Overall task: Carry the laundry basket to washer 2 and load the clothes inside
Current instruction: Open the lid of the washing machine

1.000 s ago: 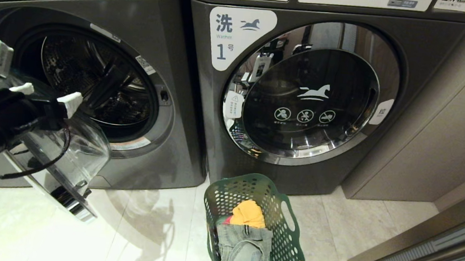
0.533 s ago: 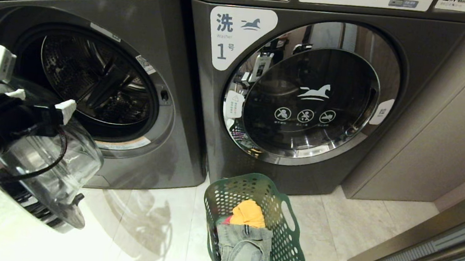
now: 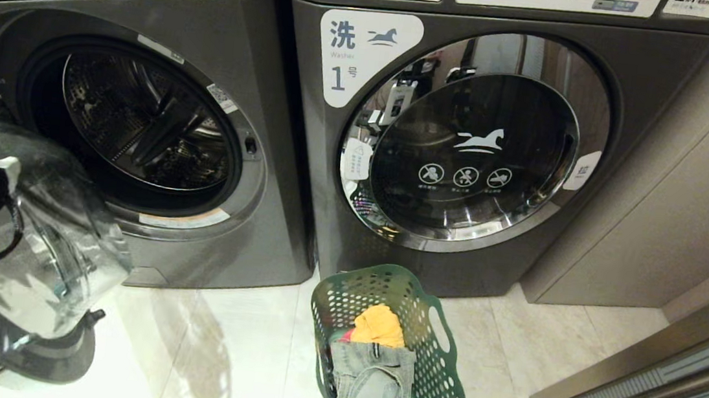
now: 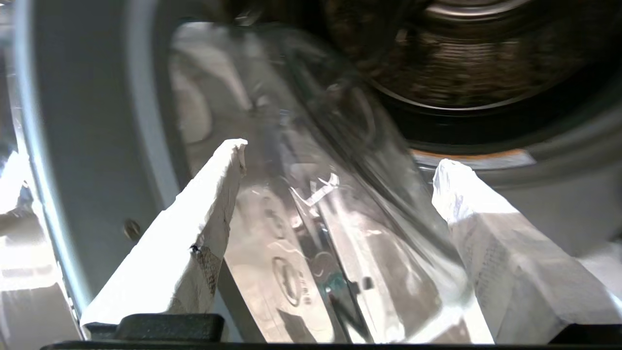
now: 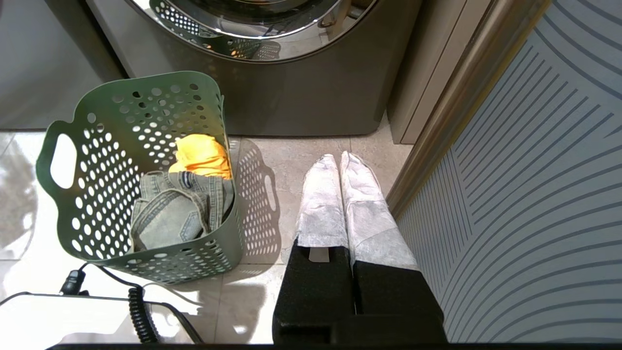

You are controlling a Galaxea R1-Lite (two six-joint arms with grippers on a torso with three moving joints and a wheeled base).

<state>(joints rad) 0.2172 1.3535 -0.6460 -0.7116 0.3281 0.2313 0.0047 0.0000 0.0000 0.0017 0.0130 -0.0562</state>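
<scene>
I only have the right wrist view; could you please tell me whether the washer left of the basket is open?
Observer: Yes. The left-hand washer has its door swung out, and the drum shows no clothes.
Operator: Thank you. Where is the left hand?
Observer: The left hand is open at that door, with the glass bulge between its fingers. I cannot tell whether they touch.
Operator: Which number is the closed washer behind the basket?
Observer: Its label reads 1.
</scene>
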